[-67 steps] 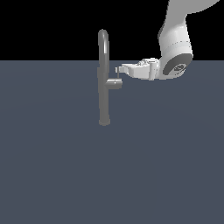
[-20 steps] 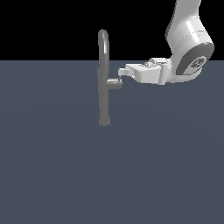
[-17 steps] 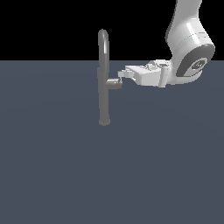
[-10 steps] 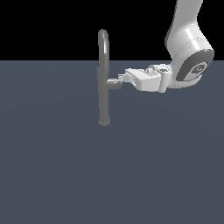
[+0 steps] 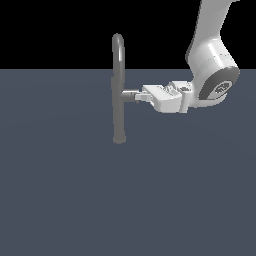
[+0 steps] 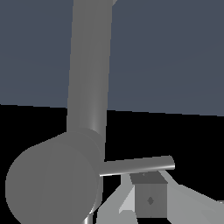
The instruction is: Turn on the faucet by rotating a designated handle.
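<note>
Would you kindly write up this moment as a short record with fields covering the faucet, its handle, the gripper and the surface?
faucet: tall slim grey metal faucet with a gooseneck top, standing upright
handle: short grey cylindrical handle stub jutting from the column toward the exterior view's right; thin rod lever at its end
gripper: white gripper level with the handle, its tip at the stub's end; contact cannot be confirmed
gripper state: cannot tell
surface: flat dark blue-grey floor

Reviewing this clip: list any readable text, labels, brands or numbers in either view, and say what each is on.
None readable. The faucet, its handle and the pincer carry no lettering. The dark disc on the arm's joint bears a small pale mark, too blurred to read.
</note>
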`<action>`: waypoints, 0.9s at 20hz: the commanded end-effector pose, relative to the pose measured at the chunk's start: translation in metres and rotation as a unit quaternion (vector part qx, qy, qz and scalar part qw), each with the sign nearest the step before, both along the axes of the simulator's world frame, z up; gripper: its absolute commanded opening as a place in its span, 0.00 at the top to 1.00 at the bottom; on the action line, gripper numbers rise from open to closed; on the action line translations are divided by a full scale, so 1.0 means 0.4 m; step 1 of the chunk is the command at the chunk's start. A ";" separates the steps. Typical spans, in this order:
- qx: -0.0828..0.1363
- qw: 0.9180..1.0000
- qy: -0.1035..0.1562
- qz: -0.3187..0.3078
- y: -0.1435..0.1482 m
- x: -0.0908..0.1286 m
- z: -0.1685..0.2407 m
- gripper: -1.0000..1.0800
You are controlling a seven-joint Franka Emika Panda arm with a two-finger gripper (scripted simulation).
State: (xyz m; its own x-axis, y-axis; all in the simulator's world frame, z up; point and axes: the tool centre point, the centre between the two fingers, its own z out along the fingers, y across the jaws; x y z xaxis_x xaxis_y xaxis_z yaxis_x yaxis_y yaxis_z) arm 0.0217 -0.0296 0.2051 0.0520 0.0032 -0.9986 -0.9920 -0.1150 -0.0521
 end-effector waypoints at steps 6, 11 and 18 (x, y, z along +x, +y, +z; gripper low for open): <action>-0.001 1.000 0.024 -0.004 0.000 0.007 -0.125 1.00; 0.002 1.000 0.001 0.002 0.003 0.035 -0.058 1.00; 0.000 1.000 0.016 -0.002 0.006 0.059 -0.126 1.00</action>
